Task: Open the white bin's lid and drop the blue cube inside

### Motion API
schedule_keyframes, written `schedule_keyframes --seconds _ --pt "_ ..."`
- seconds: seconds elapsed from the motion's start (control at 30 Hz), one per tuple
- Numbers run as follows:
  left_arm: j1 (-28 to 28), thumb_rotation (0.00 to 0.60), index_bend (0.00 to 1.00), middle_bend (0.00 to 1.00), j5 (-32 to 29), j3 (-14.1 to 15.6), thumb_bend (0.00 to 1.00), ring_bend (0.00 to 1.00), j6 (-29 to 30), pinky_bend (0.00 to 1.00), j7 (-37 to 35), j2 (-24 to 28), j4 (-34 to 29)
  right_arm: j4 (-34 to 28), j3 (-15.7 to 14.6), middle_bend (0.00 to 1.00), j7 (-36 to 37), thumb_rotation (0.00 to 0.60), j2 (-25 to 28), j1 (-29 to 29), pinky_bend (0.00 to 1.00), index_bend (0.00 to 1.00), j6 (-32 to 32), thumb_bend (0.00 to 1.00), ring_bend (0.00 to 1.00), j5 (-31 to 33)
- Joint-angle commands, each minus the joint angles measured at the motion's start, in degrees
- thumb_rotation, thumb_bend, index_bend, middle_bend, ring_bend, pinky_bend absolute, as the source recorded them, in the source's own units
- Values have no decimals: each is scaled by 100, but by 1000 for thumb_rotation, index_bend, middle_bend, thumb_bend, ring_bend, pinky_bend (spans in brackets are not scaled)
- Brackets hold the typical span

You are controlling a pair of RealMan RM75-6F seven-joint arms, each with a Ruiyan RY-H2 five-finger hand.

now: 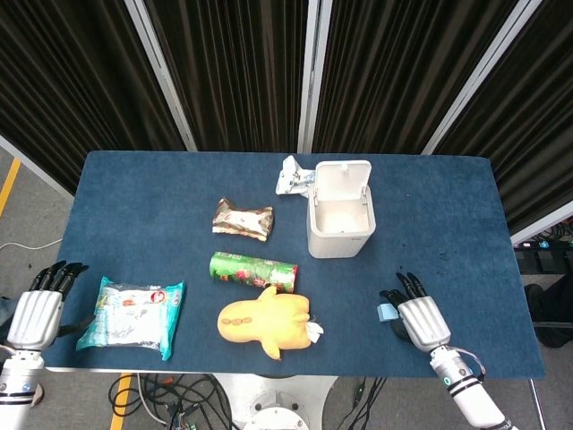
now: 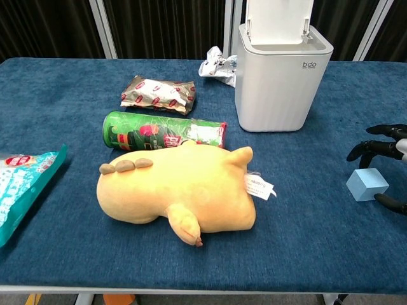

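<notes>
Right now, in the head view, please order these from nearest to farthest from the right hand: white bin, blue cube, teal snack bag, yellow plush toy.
1. blue cube, just left of the right hand
2. yellow plush toy, front centre
3. white bin, behind, lid open
4. teal snack bag, far left

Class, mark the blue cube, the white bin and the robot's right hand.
blue cube (image 2: 367, 184), chest view, front face.
white bin (image 2: 277, 95), chest view, front wall.
right hand (image 1: 417, 321), head view, back of hand.
</notes>
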Motion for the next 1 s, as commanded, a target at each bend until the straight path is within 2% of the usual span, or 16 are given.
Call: schedule_keyframes --seconds 0.03,0.27,0.43,0.57,0.73,0.87,1.0 --pt "0 600 189 165 3 0 39 89 3 165 -9 0 8 52 23 448 0 600 -41 -22 0 384 79 279 75 -33" --pt "4 600 190 165 6 2 38 89 5 165 -14 0 12 92 23 544 11 600 -74 -52 0 540 157 297 129 -89" --pt "4 600 190 165 3 2 38 89 -1 165 -18 5 14 -158 237 551 264 600 170 -97 0 554 716 296 134 -358" --pt "-1 600 190 165 -9 -2 39 89 -20 165 -7 6 -2 -563 652 551 588 600 581 -21 0 551 1339 296 134 -685" --pt "-3 600 190 165 -2 2 38 89 -21 165 19 -14 1 -693 1261 551 576 600 680 304 0 551 1575 294 134 -767" --pt "-18 600 189 165 15 -7 38 88 -17 165 40 7 -48 -438 1726 547 30 600 259 716 0 548 1380 277 134 -461" --pt "-31 600 190 165 13 -25 38 89 -17 165 34 17 -50 0 2022 535 -274 600 -322 1131 0 515 1145 243 126 -165"
